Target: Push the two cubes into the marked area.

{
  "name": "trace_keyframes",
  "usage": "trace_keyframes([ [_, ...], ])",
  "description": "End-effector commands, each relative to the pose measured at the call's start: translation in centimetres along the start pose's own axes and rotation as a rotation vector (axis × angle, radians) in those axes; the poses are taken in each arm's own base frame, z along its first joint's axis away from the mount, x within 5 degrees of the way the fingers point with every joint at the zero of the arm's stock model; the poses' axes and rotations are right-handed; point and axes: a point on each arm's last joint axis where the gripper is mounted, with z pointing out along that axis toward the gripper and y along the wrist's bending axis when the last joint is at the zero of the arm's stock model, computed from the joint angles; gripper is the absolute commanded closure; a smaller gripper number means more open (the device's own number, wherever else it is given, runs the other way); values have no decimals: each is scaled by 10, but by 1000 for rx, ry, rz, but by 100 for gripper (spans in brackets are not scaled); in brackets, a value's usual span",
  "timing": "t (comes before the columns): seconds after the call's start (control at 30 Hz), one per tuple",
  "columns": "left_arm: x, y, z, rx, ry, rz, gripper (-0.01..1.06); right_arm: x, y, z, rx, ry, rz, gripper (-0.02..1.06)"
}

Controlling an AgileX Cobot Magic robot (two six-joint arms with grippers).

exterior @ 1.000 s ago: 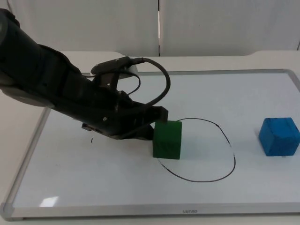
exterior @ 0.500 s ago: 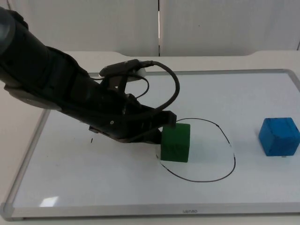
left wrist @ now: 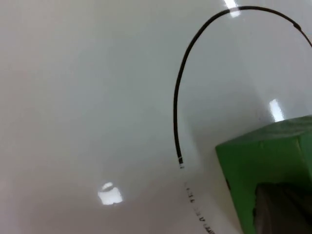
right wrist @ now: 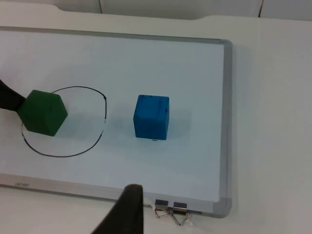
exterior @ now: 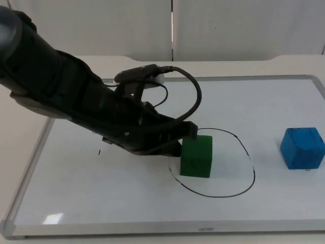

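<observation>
Left gripper (exterior: 182, 138) pressed against the green cube's (exterior: 196, 156) left face; whether its fingers were spread I could not tell. That cube sat just inside the marked area (exterior: 213, 162), while the blue cube (exterior: 302, 148) lay well right, nearer the waiting right arm.

A pale table top (exterior: 254, 63) meets a grey partition wall (exterior: 244, 25).
</observation>
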Motion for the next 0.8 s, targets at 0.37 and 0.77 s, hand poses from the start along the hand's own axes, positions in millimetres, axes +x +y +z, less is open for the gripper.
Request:
trace_keyframes([
  [0.37,-28,4,-38,-48,-102,59,105,1,0,1,3,-5,-4,-1],
  [0.77,-72,-25,-177,-99,-417,212,105,1,0,1,3,-5,-4,-1],
])
